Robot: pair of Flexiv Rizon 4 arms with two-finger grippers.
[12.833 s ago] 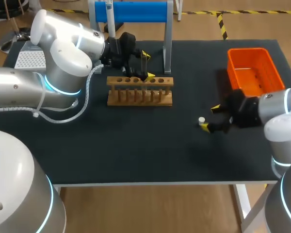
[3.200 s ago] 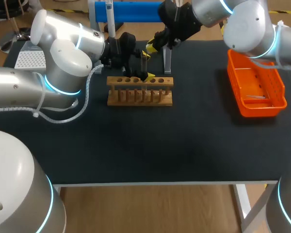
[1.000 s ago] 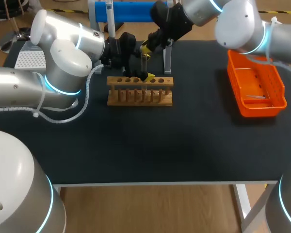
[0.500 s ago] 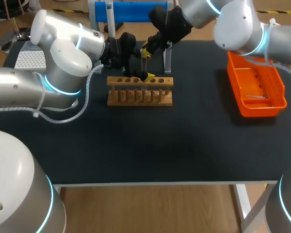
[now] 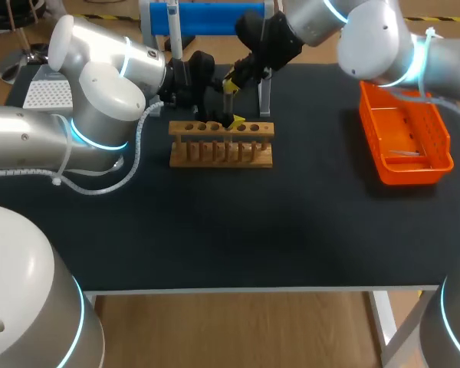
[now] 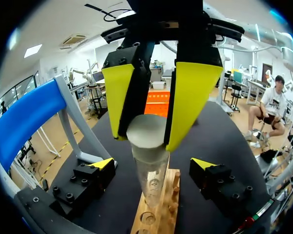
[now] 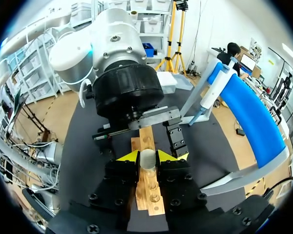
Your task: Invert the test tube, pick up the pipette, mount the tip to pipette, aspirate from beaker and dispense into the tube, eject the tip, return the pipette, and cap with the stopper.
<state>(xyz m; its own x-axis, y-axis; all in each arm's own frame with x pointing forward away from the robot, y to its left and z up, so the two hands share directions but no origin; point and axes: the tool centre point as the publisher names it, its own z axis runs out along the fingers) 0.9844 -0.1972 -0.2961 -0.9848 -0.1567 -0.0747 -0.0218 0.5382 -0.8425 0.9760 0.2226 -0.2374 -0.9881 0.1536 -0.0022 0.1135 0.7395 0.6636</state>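
Now in hand: the last step, as I judge it, which is capping the tube with the stopper.
Right gripper [image 7: 148, 157]: my right arm reaches across to the far middle of the table. Its yellow fingers are closed on the grey stopper [image 6: 146, 131] from two sides, with only the stopper's width between them.
Stopper: it sits at the mouth of the test tube [image 6: 151, 178]. I cannot tell whether it is pressed home.
Test tube: clear and upright, with its lower end going down to the wooden rack [image 5: 221, 146] at the far middle of the table.
Left gripper [image 6: 152, 165]: spread wide, with one finger on each side of the tube and both apart from the glass. It has hold of nothing.
Pipette [image 5: 174, 34]: it hangs on the blue stand [image 5: 215, 17], just beyond the rack's left end. I take the steps before capping as done.
Orange bin [image 5: 414, 170]: at the far right, well apart from the rack.
Next move: I would push the stopper straight down along the tube's axis. With the left fingers off the glass, only the rack steadies the tube, so any sideways load could tip it. Once the stopper is seated, I would part the right fingers and lift clear vertically so that it is not dragged back out.
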